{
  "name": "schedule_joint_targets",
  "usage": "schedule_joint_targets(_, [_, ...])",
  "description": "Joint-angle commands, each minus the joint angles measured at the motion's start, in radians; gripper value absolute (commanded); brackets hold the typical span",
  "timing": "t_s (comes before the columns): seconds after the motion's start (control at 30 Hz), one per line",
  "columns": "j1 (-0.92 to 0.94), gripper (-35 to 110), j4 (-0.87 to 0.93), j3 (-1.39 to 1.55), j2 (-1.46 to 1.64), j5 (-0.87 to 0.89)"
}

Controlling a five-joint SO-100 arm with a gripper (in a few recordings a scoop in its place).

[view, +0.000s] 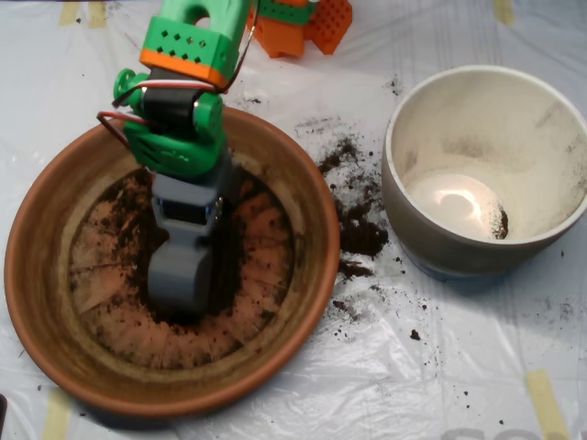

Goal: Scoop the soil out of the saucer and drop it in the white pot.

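The saucer (37, 275) sits at the table's left side, reaching toward the front edge. Soil (243, 252) lies thinly over its floor, darkest around the scoop (179, 284), which points down into the middle of the dish below the green and orange arm (183, 82). The grey shells are wide open with their tip on the saucer floor; whether any soil is inside them cannot be told. Just right of the saucer rim, spilled soil (359, 229) is scattered over the white sheet (440, 367). The pot (550, 137) stands near the right edge, upright, with only a small dark crumb at the bottom of its smudged interior
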Motion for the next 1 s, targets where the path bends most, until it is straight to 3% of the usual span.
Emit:
schedule_joint_targets(0.0, [-0.018, 32, 0.005, -0.1, 0.008, 0.003])
schedule_joint_targets(0.33, [-0.048, 0, -0.032, -0.095, 0.017, 0.031])
schedule_joint_targets(0.57, [-0.069, 0, -0.029, -0.107, 0.055, 0.023])
schedule_joint_targets(0.97, [-0.156, 0, 0.156, -0.202, 0.337, 0.02])
